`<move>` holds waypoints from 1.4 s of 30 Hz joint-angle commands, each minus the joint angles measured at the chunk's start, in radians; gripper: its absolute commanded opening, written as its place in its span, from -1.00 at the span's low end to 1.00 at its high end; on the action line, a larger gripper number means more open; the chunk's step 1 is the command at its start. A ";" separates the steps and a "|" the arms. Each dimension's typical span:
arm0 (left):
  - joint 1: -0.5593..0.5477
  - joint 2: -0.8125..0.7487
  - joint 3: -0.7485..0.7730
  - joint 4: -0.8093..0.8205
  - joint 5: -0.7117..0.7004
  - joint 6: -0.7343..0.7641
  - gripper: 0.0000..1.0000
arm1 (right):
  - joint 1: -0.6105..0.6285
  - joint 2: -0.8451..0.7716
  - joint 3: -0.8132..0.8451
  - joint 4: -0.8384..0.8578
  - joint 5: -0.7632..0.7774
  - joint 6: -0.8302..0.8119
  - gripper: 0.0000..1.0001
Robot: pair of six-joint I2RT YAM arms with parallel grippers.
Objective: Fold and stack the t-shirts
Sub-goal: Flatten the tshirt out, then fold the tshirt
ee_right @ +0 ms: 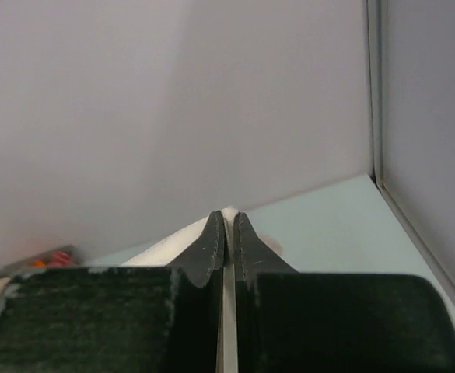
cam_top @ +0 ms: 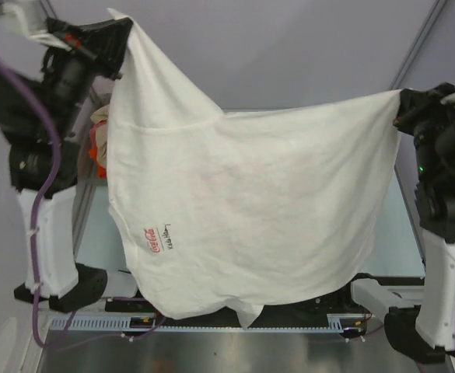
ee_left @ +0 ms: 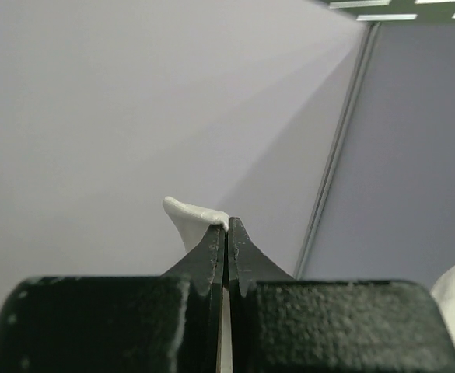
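Spread-out step: left gripper [cam_top: 124, 35] and right gripper [cam_top: 402, 101] each pinch white t-shirt [cam_top: 250, 202] edges, hanging it open. Next probably lower evenly, lay flat for folding.

Soft even light, white t-shirt [cam_top: 250, 210] bright and slightly washed out, its print faint through the cloth, left arm [cam_top: 56, 85] beside the shirt blurred, dark shadow under its hem, ceiling light strips [ee_left: 383, 15] glaring above-right of the shirt corner.
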 commanded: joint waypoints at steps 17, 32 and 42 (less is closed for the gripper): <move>0.063 1.017 0.155 0.008 -0.058 -0.065 0.98 | -0.131 0.900 -0.082 0.160 -0.068 0.135 0.96; 0.026 0.276 -0.636 -0.246 -0.171 0.041 0.90 | -0.133 0.413 -0.593 0.010 0.002 0.245 0.99; -0.398 -0.309 -1.290 -0.412 -0.280 -0.197 0.92 | -0.103 -0.171 -1.027 -0.044 -0.125 0.363 0.95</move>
